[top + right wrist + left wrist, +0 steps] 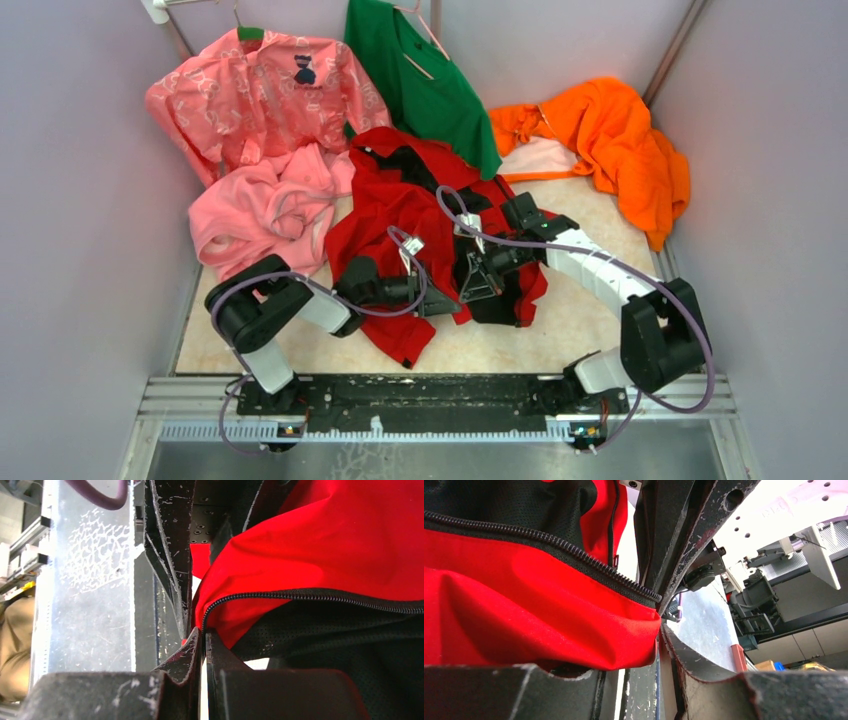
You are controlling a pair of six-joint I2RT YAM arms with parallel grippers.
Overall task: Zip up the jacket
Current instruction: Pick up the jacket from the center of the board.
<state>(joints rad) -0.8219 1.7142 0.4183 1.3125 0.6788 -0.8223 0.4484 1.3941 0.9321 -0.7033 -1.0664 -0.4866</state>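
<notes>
Red jacket lies crumpled mid-table, with both grippers at its near hem and their tips close together.

Right gripper: fingers pressed together, clamped on the jacket where the dark zipper teeth curve down into the pinch. Red shell sits above the fingers, black mesh lining just past them.

Left gripper: fingers apart. The other zip edge runs down toward the gap. A red corner sags over one finger, not pinched. The right gripper's dark frame stands directly ahead of the left fingertips.

Beyond the grippers, to the left: pink fleece, patterned pink shirt. Straight beyond: green shirt. Beyond, to the right: orange garment.
</notes>
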